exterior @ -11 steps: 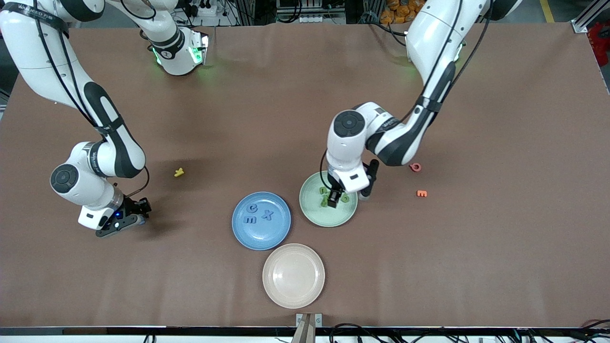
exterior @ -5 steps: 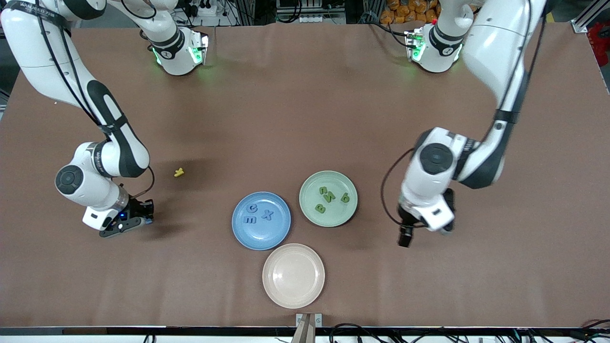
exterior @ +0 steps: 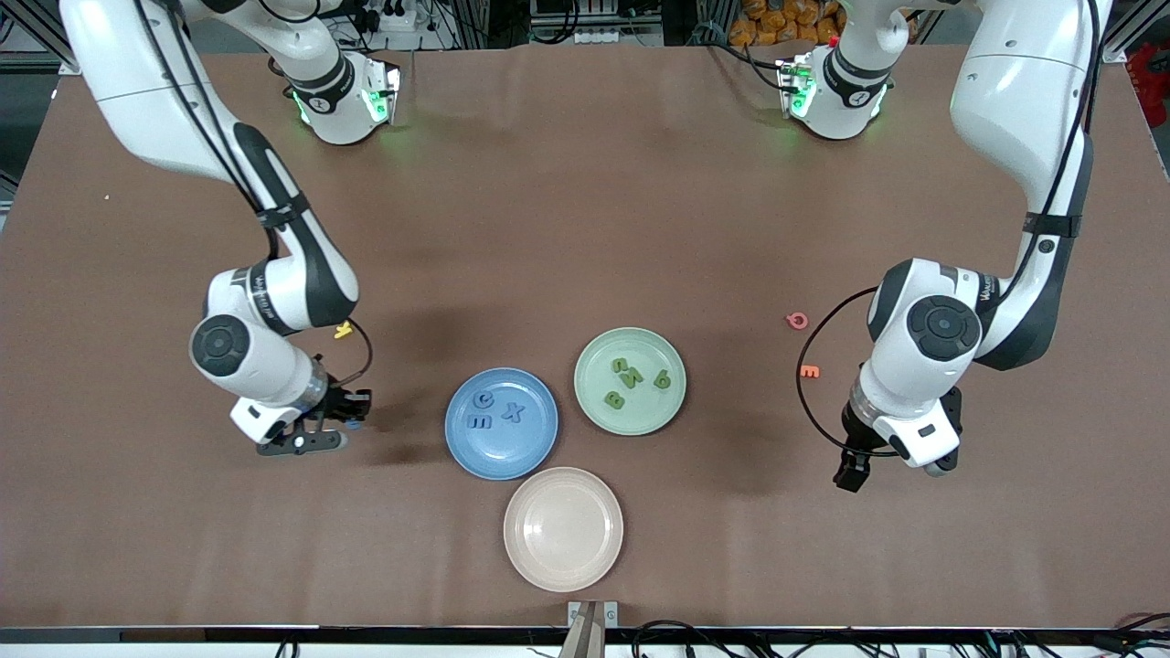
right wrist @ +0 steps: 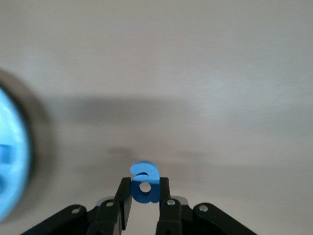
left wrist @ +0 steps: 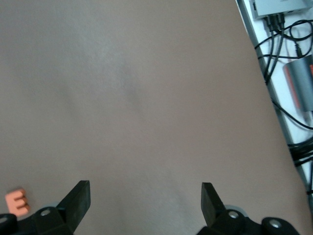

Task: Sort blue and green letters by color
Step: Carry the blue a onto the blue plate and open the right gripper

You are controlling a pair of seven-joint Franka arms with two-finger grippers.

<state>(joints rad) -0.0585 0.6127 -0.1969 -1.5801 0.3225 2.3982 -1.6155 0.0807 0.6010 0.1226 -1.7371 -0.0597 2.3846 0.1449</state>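
My right gripper (exterior: 351,423) is shut on a blue letter "a" (right wrist: 145,183) and hangs just above the table beside the blue plate (exterior: 501,452), toward the right arm's end. Three blue letters (exterior: 484,399) lie on that plate. The green plate (exterior: 630,422) holds several green letters (exterior: 632,375). My left gripper (exterior: 877,468) is open and holds nothing, over bare table toward the left arm's end. In the left wrist view its fingers (left wrist: 78,198) stand wide apart over brown cloth.
A beige plate (exterior: 563,528) sits nearest the front camera. An orange E (exterior: 809,371) and a pink o (exterior: 796,320) lie near the left arm. A yellow letter (exterior: 344,330) shows by the right arm's wrist. The blue plate's rim (right wrist: 10,166) shows in the right wrist view.
The left gripper let go of a green letter on the green plate and swung to its own end of the table. The right arm carried the blue letter toward the blue plate.
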